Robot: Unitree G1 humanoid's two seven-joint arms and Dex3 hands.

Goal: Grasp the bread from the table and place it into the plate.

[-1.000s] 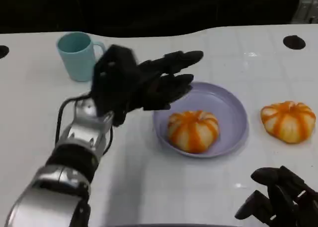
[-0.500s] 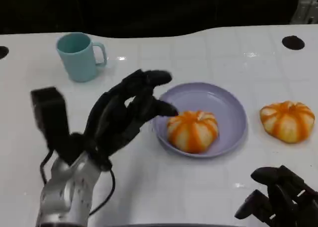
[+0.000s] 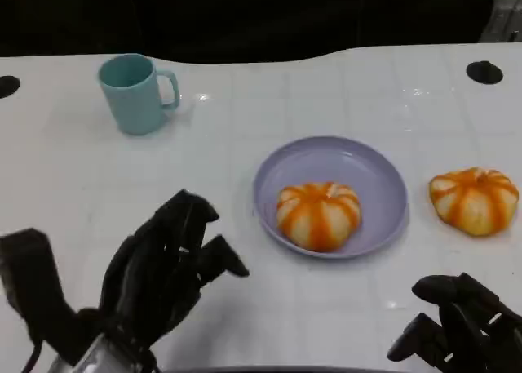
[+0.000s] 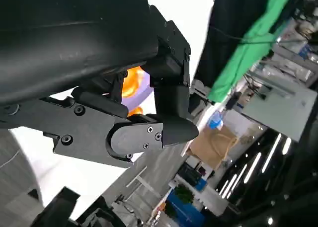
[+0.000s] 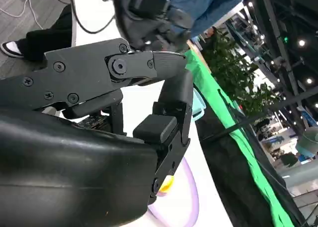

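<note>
Our left robot hand [image 3: 167, 267] hovers at the near left of the white desk [image 3: 245, 120], fingers nearly closed and holding nothing. Our right robot hand [image 3: 457, 324] sits at the near right edge, fingers curled inward, empty. One orange-and-white striped round bread [image 3: 318, 215] lies in the lavender round plate [image 3: 359, 165] at centre. A second striped bread [image 3: 474, 199] rests on the desk, right of the plate. A teal mug [image 3: 134, 92] stands far left. We read no writing.
</note>
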